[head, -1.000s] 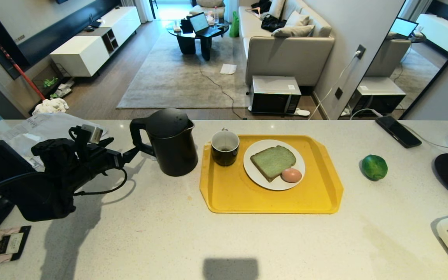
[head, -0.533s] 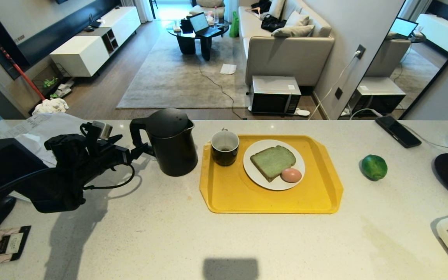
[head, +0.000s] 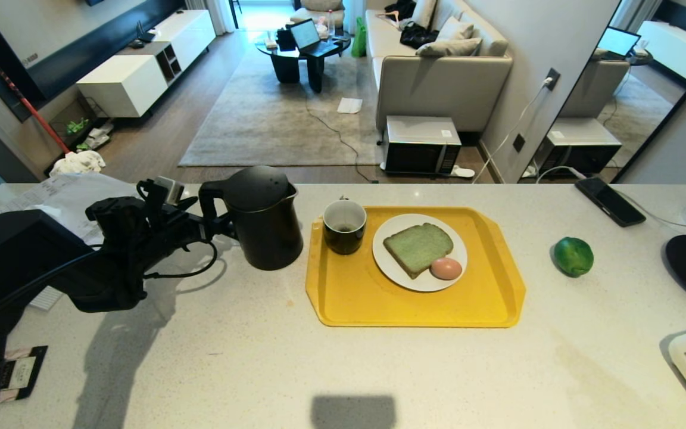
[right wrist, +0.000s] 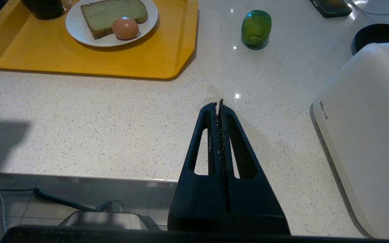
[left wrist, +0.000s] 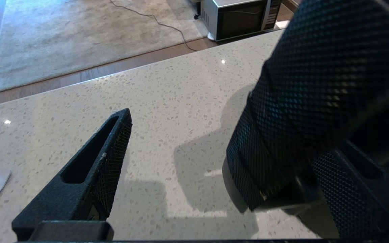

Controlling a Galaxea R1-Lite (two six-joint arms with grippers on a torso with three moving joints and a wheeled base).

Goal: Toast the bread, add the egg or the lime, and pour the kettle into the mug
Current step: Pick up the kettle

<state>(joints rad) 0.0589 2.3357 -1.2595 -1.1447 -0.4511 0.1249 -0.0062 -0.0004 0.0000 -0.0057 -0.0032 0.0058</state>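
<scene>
I bring the left gripper (head: 215,225) up to the kettle (head: 262,217), which stands on the counter (head: 259,369) just off the tray's left edge, handle toward the left. The jaws are spread wide; in the left wrist view one finger (left wrist: 89,175) shows clear of the handle, and the handle appears to sit between the two, not yet pinched.

By my reading, most of the task is done. The bread (head: 418,248) lies on the white plate (head: 390,268) in the middle of the yellow tray (head: 414,310), with the egg (head: 446,268) touching its near corner. The lime (head: 573,256) sits on the counter well to the right of the tray, unused. The mug (head: 344,226) waits at the tray's far left corner, near the kettle. Only grasping, lifting and pouring the kettle seem left.

The right gripper (right wrist: 218,104) is parked over the counter's near edge, jaws pressed together on nothing, beside the white toaster (right wrist: 366,135).

Compared with a second ago, the left arm has slid along the counter toward the kettle and its fingers have reached the handle. Kettle, mug and plate have not moved.
</scene>
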